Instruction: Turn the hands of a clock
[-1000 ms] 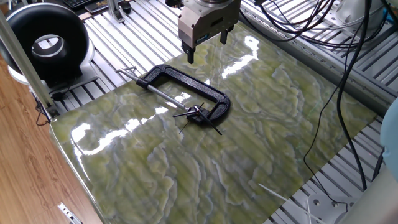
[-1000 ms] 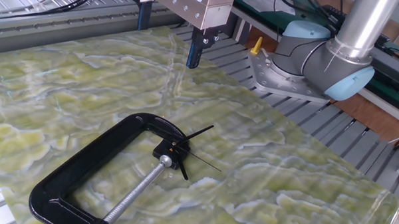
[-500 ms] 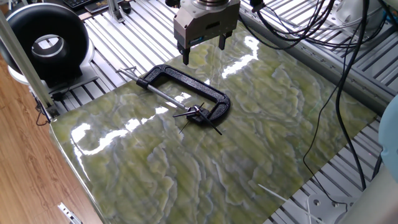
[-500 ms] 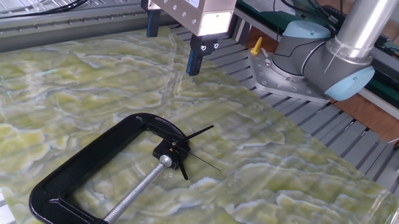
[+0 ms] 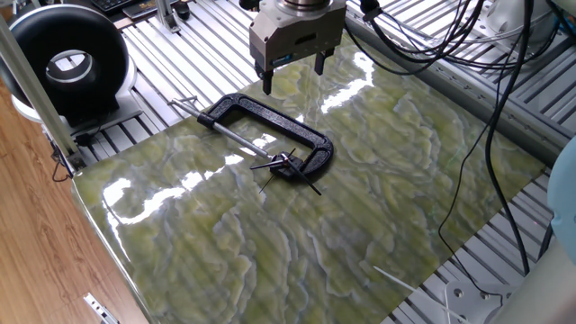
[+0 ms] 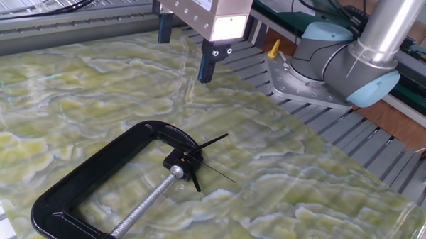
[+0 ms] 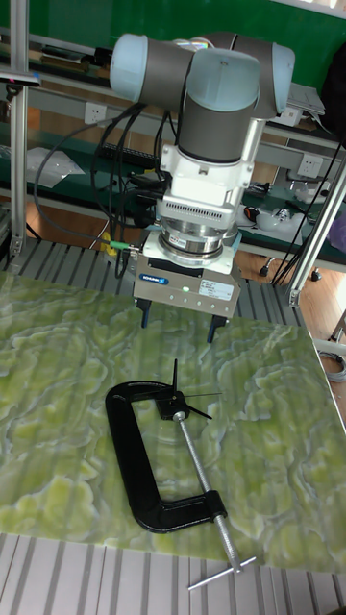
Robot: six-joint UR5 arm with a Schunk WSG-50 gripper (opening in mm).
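The clock point(image 5: 286, 164) is a small black hub held in the jaw of a black C-clamp point(image 5: 261, 112) lying on the green marbled table point(image 5: 378, 180). Its thin black hands point(image 5: 268, 166) spread from the hub at unequal lengths. The hub also shows in the other fixed view, clock point(image 6: 189, 160), hands point(image 6: 213, 141), and in the tall view, clock point(image 7: 177, 402). My gripper point(image 5: 293, 74) hangs open and empty above the table behind the clamp, well apart from the hands. It is seen too as gripper point(image 6: 185, 49) and gripper point(image 7: 179, 323).
The clamp's silvery screw rod point(image 5: 236, 135) runs toward the table's left edge. A round black ring-shaped device point(image 5: 67, 63) stands off the slab at far left. A thin white stick point(image 5: 396, 277) lies near the front right. Black cables point(image 5: 468, 36) hang at the right.
The open gripper has drifted slightly left in one fixed view and turned a little. Clamp, clock and hands have not moved.
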